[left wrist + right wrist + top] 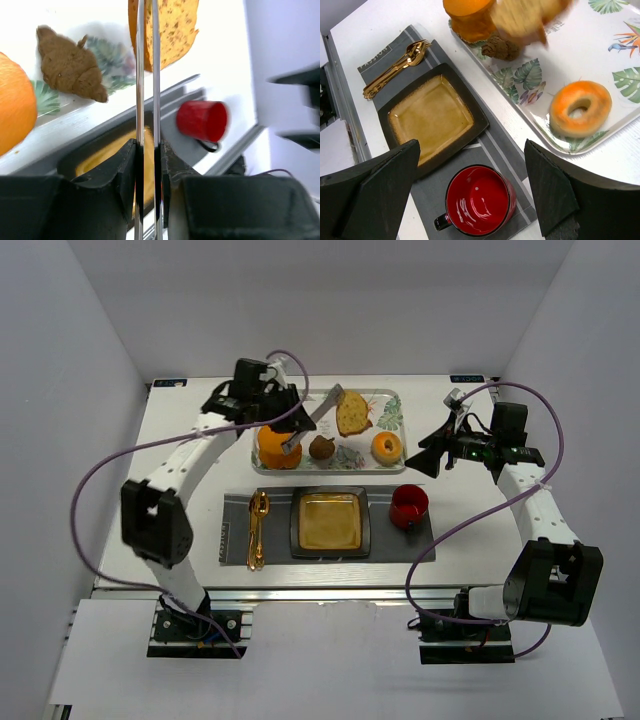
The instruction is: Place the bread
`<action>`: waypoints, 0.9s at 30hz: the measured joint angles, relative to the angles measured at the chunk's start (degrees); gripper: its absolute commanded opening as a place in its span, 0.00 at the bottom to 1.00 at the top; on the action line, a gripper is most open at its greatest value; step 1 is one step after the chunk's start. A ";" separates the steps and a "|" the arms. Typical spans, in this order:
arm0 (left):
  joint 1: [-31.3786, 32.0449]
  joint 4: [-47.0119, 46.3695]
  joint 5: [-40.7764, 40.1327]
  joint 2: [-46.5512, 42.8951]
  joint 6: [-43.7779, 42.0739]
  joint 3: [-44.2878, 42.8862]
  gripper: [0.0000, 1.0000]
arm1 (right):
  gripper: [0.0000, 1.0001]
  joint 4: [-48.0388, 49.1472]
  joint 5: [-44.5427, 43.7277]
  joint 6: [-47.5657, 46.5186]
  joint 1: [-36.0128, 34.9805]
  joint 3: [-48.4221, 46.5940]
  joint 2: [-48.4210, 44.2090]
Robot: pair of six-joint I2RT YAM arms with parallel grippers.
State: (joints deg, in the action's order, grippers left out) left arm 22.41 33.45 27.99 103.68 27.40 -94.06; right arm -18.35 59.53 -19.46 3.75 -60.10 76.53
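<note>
My left gripper point(147, 150) is clamped on the tongs point(140, 75). Their blades pinch the edge of the bread slice point(175, 30) over the floral tray point(352, 459). My right gripper point(430, 448) hangs wide open.

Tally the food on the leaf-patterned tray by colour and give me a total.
Orange: 2, the big round piece and the doughnut
Brown: 1, the small pastry
Golden with dark specks: 0, the bread slice is up in the tongs
Total: 3
</note>
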 measured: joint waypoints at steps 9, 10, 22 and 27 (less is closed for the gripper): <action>-1.29 -2.27 8.24 -26.86 -0.61 24.13 0.00 | 0.89 0.09 0.72 -0.11 0.00 0.00 0.00; -1.25 -0.96 9.40 -28.74 -0.85 27.21 0.00 | 0.89 0.04 0.74 -0.17 0.00 0.00 0.00; -1.03 8.11 9.81 -35.08 -5.22 41.83 0.44 | 0.89 -1.75 2.14 -0.70 0.00 -0.11 1.33; -1.03 7.02 7.78 -34.18 -5.14 42.84 0.55 | 0.89 -2.51 2.16 -1.20 0.00 -0.13 1.42</action>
State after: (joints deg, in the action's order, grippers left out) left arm 21.39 40.47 35.77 69.49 22.26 -51.22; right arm -20.86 61.69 -20.67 3.75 -60.23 77.95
